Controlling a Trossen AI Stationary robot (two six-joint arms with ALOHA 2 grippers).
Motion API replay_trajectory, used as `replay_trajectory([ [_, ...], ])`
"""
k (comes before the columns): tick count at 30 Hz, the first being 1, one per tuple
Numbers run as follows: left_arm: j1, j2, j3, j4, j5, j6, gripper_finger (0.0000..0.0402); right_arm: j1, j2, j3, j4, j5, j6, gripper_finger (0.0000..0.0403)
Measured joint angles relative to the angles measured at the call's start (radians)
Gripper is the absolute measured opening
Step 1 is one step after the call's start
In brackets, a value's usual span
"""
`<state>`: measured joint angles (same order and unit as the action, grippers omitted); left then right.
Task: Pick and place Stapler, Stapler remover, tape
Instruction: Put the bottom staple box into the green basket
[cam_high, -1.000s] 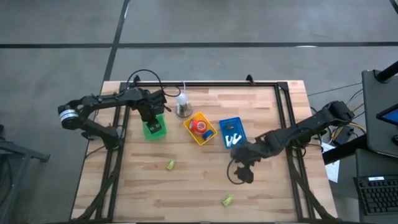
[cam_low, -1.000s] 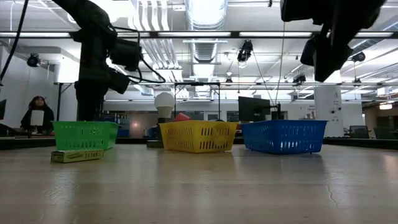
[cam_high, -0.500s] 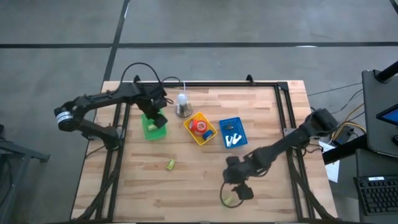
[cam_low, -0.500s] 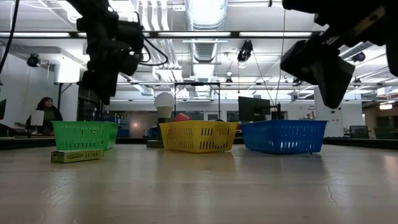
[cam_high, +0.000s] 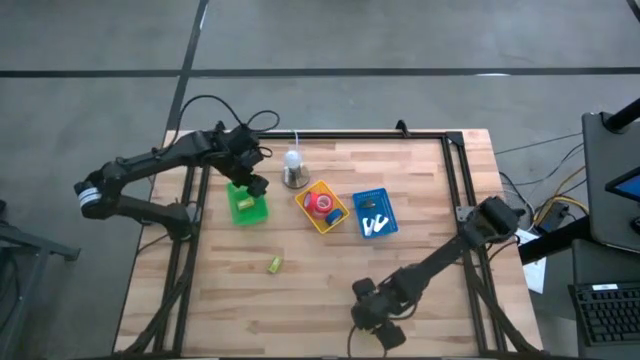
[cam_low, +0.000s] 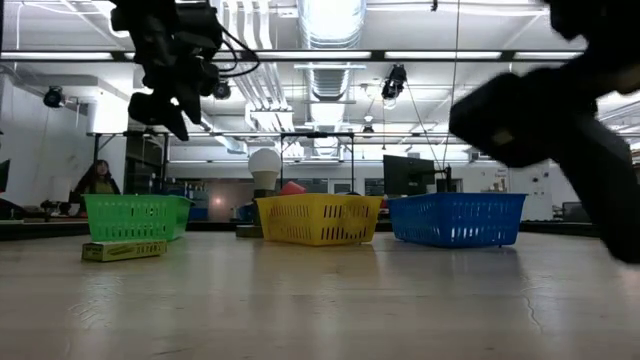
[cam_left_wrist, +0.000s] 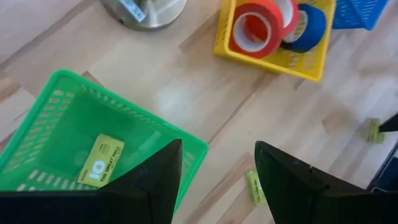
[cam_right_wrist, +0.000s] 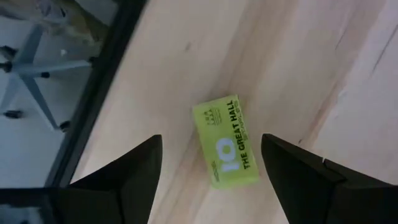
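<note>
**Open hands over a wooden surface, tape in the yellow basket**

Looked across a large open room (cam_low: 420, 120) with ceiling ducts, strip lights and monitors far behind; a seated person (cam_low: 97, 186) at the far left of the low view. Lit from above, grey floor all round the rig.

Pale wooden surface (cam_high: 320, 290), framed by dark rails. Stood in a row toward its far half: green basket (cam_high: 247, 205), yellow basket (cam_high: 321, 206), blue basket (cam_high: 374, 213). Just behind the yellow basket, a white bulb on a round metal base (cam_high: 293, 170).

Left hand (cam_high: 256, 187) hovered above the green basket, fingers spread wide, nothing between them. Right hand (cam_high: 372, 322) reached low to the near edge of the surface, fingers likewise spread, gripping nothing; directly under it in the wrist view, a yellow-green staple box (cam_right_wrist: 226, 142) flat on the wood.

Tape: two red rolls (cam_left_wrist: 256, 28) and a blue roll (cam_left_wrist: 308, 27) side by side inside the yellow basket, touching. White objects (cam_high: 372, 222) in the blue basket, too small to tell what. One yellow-green box (cam_left_wrist: 101, 160) flat on the floor of the green basket. Another small box (cam_high: 274, 264) alone on the bare wood, near the middle, well apart from the baskets.
</note>
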<state>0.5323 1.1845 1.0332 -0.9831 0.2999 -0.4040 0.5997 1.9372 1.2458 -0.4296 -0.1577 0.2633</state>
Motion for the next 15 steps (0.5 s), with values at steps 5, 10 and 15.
replay_trajectory([
  [5, -0.002, -0.036, -0.002, 0.009, 0.016, 0.053, 0.0204, -0.001, 0.097, 0.058, -0.046, 0.014, 0.046, 0.0263],
  [10, -0.003, -0.066, -0.004, 0.006, 0.060, 0.074, 0.0204, -0.002, 0.174, 0.134, -0.150, 0.029, 0.073, 0.0229],
  [15, -0.006, -0.086, -0.005, 0.026, 0.121, 0.082, 0.0204, -0.013, 0.173, 0.161, -0.193, 0.033, 0.094, 0.0164],
])
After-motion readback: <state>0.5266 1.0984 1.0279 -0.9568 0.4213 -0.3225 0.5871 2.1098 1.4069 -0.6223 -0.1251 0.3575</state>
